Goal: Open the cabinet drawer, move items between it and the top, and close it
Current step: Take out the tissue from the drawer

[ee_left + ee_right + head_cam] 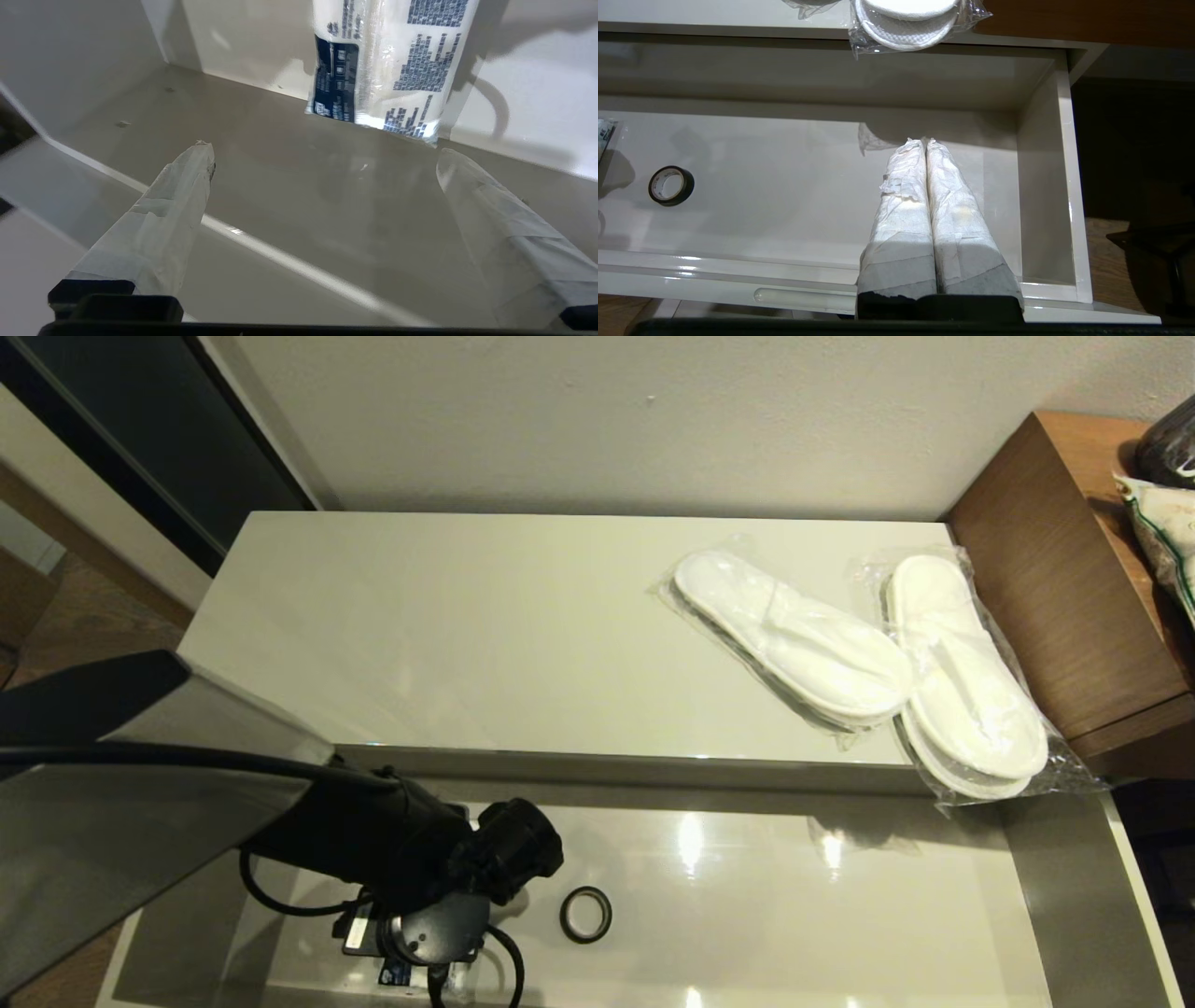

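Note:
The cabinet drawer (pixel 840 915) is pulled out below the cream top (pixel 448 635). Two bagged pairs of white slippers (pixel 794 635) (pixel 966 686) lie on the top at the right, the right pair overhanging the front edge. My left arm reaches down into the drawer's left end. In the left wrist view my left gripper (pixel 324 156) is open and empty, its taped fingers (pixel 187 186) wide apart. The flat white packet with blue-black print (pixel 387 70) lies on the drawer floor just beyond the fingertips. My right gripper (pixel 924 142) hangs shut and empty over the drawer's right part.
A small black tape ring (pixel 585 915) lies on the drawer floor right of my left wrist. A taller brown wooden desk (pixel 1055 597) stands against the cabinet's right end with bagged goods on it. The drawer's right side wall (pixel 1045 186) is near my right gripper.

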Controlling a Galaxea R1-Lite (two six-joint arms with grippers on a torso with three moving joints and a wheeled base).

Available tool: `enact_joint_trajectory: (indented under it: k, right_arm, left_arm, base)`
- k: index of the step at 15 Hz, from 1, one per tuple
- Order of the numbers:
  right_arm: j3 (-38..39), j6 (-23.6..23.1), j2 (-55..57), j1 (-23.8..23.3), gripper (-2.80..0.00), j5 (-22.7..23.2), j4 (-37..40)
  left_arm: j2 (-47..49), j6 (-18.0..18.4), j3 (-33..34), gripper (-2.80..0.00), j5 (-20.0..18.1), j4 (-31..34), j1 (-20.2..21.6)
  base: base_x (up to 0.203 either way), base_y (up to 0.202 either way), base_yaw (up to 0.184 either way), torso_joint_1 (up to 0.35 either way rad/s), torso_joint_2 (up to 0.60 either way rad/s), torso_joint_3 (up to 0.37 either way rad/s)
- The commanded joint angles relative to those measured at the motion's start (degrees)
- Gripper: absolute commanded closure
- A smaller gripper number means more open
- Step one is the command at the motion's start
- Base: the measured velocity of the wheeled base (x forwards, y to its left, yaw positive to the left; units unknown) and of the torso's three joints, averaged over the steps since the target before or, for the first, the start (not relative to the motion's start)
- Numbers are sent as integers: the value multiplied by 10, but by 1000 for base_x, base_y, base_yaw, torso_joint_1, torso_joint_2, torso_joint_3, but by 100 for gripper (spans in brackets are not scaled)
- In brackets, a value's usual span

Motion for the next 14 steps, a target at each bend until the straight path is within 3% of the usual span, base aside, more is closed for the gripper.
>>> enact_joint_trajectory:
  k: [1,5,9,12,14]
  right_arm:
    - [0,0,-1,0,0,0,0]
    - [0,0,0,0,0,0,-1]
    - [0,0,-1,0,0,0,0]
    - [0,0,-1,0,0,0,0]
    - [0,0,-1,0,0,0,-1]
  left_arm:
    - [32,-20,2,-280,2,-3,-1]
    - [77,-47,3,-280,-11,-15,25]
    - [117,-28,-27,-280,-39,-72,43]
    - [117,4,-40,-280,-88,-104,58]
    - [118,28,-41,-280,-94,-125,80]
  base:
    - [0,0,0,0,0,0]
    - [0,0,0,0,0,0]
    - [0,0,0,0,0,0]
    - [0,0,0,0,0,0]
    - [0,0,0,0,0,0]
